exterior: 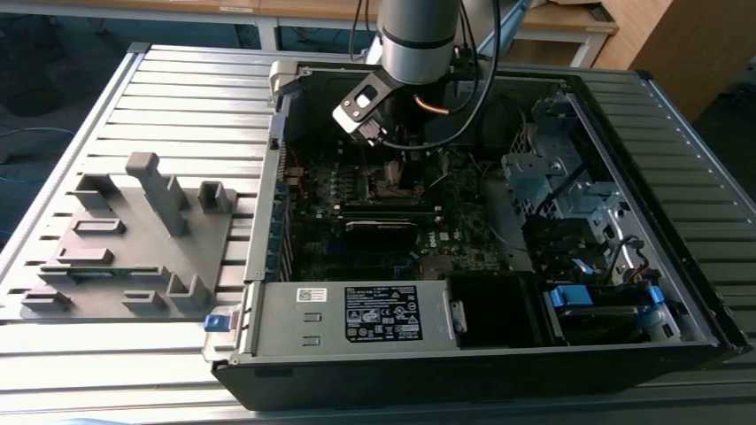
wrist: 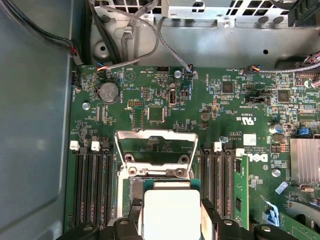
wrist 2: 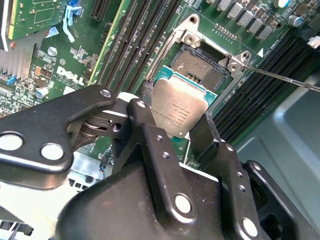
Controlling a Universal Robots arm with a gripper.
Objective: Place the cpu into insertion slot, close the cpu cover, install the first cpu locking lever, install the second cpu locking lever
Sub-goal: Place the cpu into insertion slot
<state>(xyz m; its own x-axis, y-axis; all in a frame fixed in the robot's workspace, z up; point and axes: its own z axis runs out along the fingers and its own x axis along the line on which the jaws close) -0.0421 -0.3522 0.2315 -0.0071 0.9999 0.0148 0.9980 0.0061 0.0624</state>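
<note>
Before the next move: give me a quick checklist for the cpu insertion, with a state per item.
1. Grip: the gripper is shut on the cpu by two opposite edges: ok.
2. The cpu cover is swung open, off the insertion slot: ok.
3. The visible part of the slot is bare, with nothing lying in it: ok.
4. The locking lever is unlatched and sticks out away from the slot: ok.
5. cpu seated in the slot: not ok. It is held and overlaps only one edge of the slot.
6. cpu corner orientation against the slot: cannot tell.
</note>
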